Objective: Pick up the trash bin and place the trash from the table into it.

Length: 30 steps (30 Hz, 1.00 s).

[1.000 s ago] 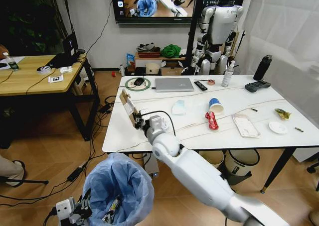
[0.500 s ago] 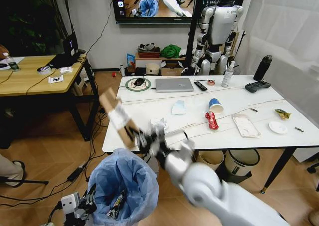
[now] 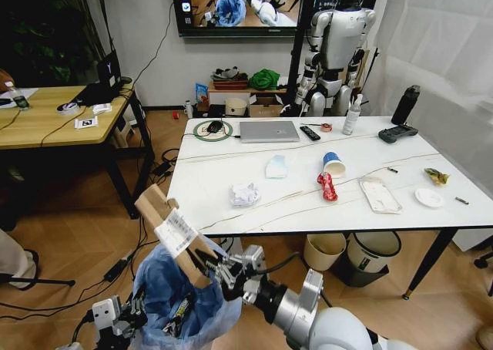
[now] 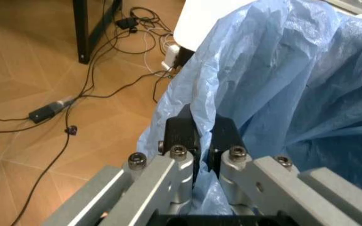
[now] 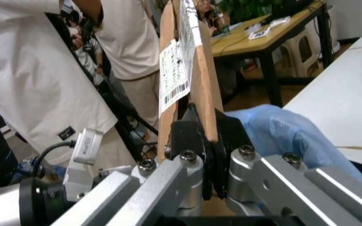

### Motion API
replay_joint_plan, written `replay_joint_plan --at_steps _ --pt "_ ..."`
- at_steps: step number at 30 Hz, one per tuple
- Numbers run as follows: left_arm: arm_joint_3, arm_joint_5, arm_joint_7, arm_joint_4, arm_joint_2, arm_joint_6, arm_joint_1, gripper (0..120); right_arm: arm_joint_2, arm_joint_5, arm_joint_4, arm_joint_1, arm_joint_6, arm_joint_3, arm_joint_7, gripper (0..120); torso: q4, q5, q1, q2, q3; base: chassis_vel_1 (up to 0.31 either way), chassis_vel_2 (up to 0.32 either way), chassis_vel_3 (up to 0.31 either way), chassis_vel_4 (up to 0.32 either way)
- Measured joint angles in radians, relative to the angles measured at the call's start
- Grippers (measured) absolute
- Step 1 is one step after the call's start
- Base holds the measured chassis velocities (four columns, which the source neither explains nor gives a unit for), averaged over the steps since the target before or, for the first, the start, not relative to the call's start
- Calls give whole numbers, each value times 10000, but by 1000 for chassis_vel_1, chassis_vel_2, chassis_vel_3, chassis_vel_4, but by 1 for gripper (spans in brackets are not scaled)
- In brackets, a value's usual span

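Left gripper low, jaws pinched together on the rim bag of the trash bin, which hangs just right of it. Right gripper clamped on the crushed cardboard box; box tilts up and leftward from the jaws, partly over the bin mouth. Best to centre the box above the opening before release, bin held steady. Right of this gripper, on the table: crumpled paper, red wrapper.

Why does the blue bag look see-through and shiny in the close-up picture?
Left wrist view: light passes through the thin bag of the trash bin, making pale streaks along its creases. Head view: the same bag looks darker. Right wrist view: the cardboard box is sharp, the people behind slightly soft.
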Motion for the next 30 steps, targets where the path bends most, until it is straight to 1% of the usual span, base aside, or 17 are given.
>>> replay_joint_plan --at_steps 8,9,11,12,15,16,17,18,19,20,23,24,25,30 --pt "-11 63 -1 -117 -87 1 74 0 133 -515 -382 -271 53 -81 -209 0 1 1 2 -2 0 0 0 0 0" --pt "-11 67 -1 -139 -95 1 71 0 133 -669 -425 -352 65 -59 -231 1 1 0 2 -2 0 0 0 0 0" --pt "-3 73 -8 -175 -107 3 54 0 124 -929 -482 -508 126 8 -241 10 0 1 1 -2 0 0 0 0 0" --pt "-3 73 -8 -175 -107 3 54 0 124 -929 -482 -508 126 8 -241 10 0 1 1 -2 0 0 0 0 0" --pt "2 76 -23 -191 -108 15 43 0 118 -1124 -498 -652 172 90 -245 18 0 0 2 -2 0 0 0 0 0" --pt "2 77 -28 -191 -106 18 42 0 134 -1173 -497 -725 178 128 -245 26 0 0 2 -2 0 0 0 0 0" --pt "5 78 -29 -191 -102 20 42 0 149 -1241 -497 -779 184 155 -245 31 0 0 2 -2 0 0 0 0 0" --pt "5 78 -29 -191 -102 20 42 0 149 -1241 -497 -779 184 155 -245 31 0 0 2 -2 0 0 0 0 0" --pt "9 79 -31 -191 -91 21 43 0 163 -1350 -495 -838 197 185 -245 36 0 0 2 -2 0 0 0 0 0" --pt "10 78 -32 -191 -87 22 44 0 165 -1380 -491 -857 199 197 -244 38 0 0 1 -2 0 0 0 0 0" --pt "9 73 -38 -191 -69 30 29 0 164 -1487 -413 -924 216 302 -240 52 0 0 2 -2 0 0 0 0 0" --pt "15 68 -38 -191 -67 30 27 0 179 -1493 -353 -918 220 375 -236 56 0 -1 1 -2 0 0 0 0 0" --pt "15 68 -38 -191 -67 30 27 0 179 -1493 -353 -918 220 375 -236 56 0 -1 1 -2 0 0 0 0 0" --pt "81 65 -32 -160 -71 30 36 0 525 -1307 -187 -367 -20 1117 100 78 0 -2 1 -1 0 0 0 0 0"
